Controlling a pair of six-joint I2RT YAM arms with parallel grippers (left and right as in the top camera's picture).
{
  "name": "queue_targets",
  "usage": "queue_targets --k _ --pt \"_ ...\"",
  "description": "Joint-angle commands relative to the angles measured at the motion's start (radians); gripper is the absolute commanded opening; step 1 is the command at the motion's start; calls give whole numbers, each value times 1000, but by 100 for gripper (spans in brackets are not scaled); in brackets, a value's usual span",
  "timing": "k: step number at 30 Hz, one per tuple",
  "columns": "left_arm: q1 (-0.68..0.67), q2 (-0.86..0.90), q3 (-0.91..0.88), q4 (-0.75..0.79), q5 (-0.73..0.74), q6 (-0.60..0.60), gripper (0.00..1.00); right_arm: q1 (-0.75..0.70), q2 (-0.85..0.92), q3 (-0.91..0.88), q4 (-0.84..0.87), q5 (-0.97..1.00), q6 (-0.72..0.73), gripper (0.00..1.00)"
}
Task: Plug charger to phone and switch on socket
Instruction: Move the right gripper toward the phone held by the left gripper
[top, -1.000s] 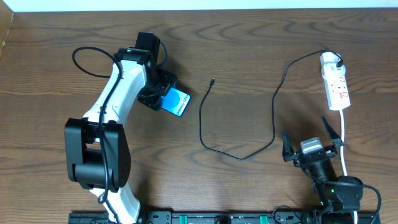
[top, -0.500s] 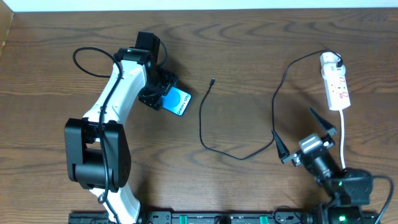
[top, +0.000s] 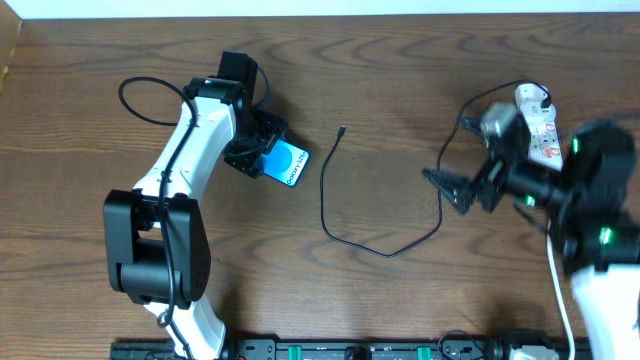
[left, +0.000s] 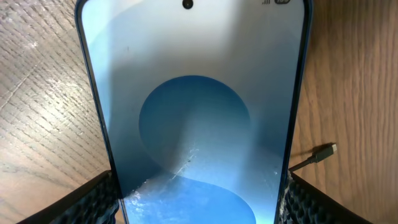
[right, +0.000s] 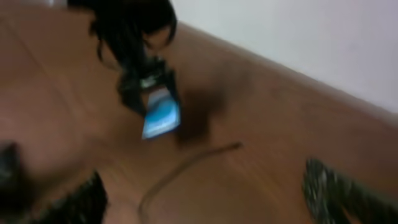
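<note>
The left gripper (top: 266, 150) holds the phone (top: 289, 165), which is at the left half of the table (top: 400, 60), toward the far side. In the left wrist view its two fingers (left: 93, 200) press on the two long edges of the phone at one end, and the blue screen with a darker blue circle faces up. In the overhead view a short line of dark writing runs on the screen, and the word "Galaxy" can be read. The right gripper (top: 458, 190) is wide open and holds nothing. It is blurred, over the right half of the table, just beside the right bend of the charger (top: 326, 215); it does not touch the cable. In the right wrist view its fingers (right: 345, 190) stand at the two edges of the picture, with wood, cable and the left gripper holding the phone between them. The tip (top: 343, 129) of the charger lies on the wood just right of the phone, apart from it. The cable loops toward the near side, then goes up to the far end of the socket (top: 545, 140) at the far right, partly hidden by the right arm; no label on it can be read.
</note>
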Motion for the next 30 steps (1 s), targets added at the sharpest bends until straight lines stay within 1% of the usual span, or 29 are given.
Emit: queue_targets --k 1,3,8,10,12,14,15,17,18,19,20,22,23,26,29,30 --pt "4 -16 -4 -7 13 9 72 -9 153 177 -143 -69 11 99" --pt "4 -16 -4 -7 13 9 72 -8 227 242 -215 -65 25 99" --pt "4 -16 -4 -6 20 8 72 -8 341 253 -193 -10 31 99" --pt "4 -16 -4 -6 20 -8 71 -8 376 253 -186 -50 45 99" --pt "4 -16 -4 -6 25 -18 71 -8 400 252 -155 -47 59 99" --pt "4 -16 -4 -7 40 -18 71 -1 434 251 -97 -72 183 99" --pt "4 -16 -4 -7 43 -18 71 11 462 251 -48 -97 274 99" --pt "4 -16 -4 -6 54 -19 72 39 497 251 9 -95 413 99" --pt "4 -16 -4 -6 60 -23 71 55 514 251 35 -96 454 99" --pt "4 -16 -4 -6 65 -36 71 96 550 251 86 -93 529 88" --pt "4 -16 -4 -6 65 -44 72 116 567 251 106 -86 589 81" --pt "4 -16 -4 -6 66 -48 71 161 604 251 144 -49 710 77" --pt "4 -16 -4 -6 66 -48 71 185 619 251 153 -2 767 77" --pt "4 -16 -4 -6 80 -53 72 248 649 251 153 147 869 73" --pt "4 -16 -4 -3 92 -79 71 313 667 251 156 249 977 63" --pt "4 -16 -4 -2 92 -93 71 357 672 251 165 295 1021 54"
